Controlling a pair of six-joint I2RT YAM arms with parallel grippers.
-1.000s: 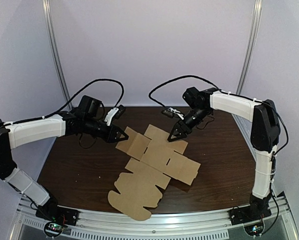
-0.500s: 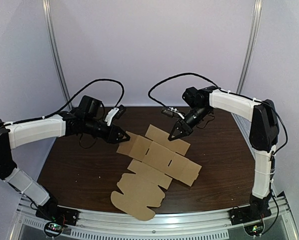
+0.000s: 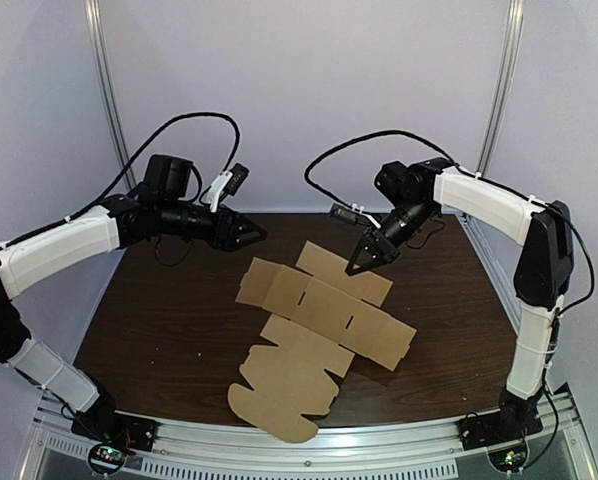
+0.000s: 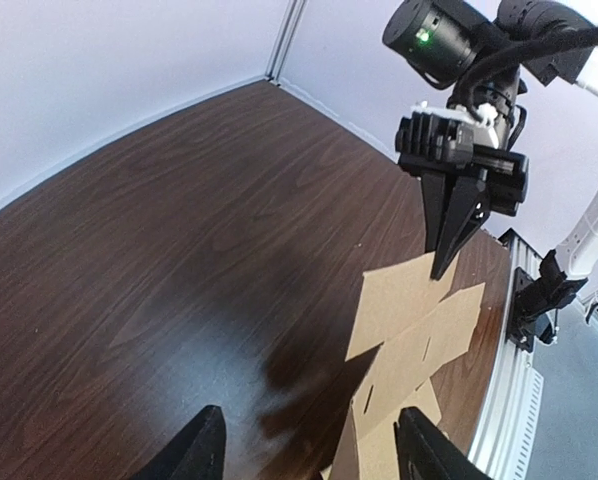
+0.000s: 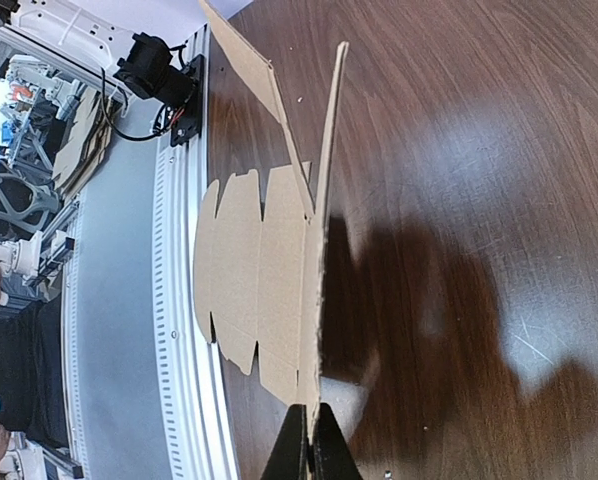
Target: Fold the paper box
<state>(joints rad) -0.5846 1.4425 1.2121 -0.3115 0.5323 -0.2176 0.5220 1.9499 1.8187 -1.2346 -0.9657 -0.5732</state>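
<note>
1. The left gripper [image 3: 247, 232] is being held above the far-left part of the table [image 3: 149, 330], with its tips pointed rightward.
2. In the left wrist view its fingers [image 4: 205, 448] are being seen spread wide apart, so the jaws are being logged as open. The gripper is being held apart from the cardboard, near its far-left flap [image 3: 264, 285].
3. The paper box [image 3: 324, 318] is being recorded as an unfolded cardboard blank, laid diagonally across the middle of the dark wooden table.
4. Its scalloped near end [image 3: 279, 400] is being seen reaching past the table's near edge, over the metal rail [image 3: 409, 440].
5. Whether the far-left flap is lying fully flat cannot be told from the top view.
6. The right gripper [image 3: 357, 266] is being held low at the blank's far edge, right of centre, where the far flap [image 3: 329, 262] is being pinched.
7. In the right wrist view the two fingers [image 5: 297, 450] are being seen pressed together on the cardboard's edge. The sheet is being viewed edge-on, running away from the tips, and a shadow is being cast on the wood beside it.
8. In the left wrist view the right gripper's tips are being seen meeting the flap's far edge.
</note>
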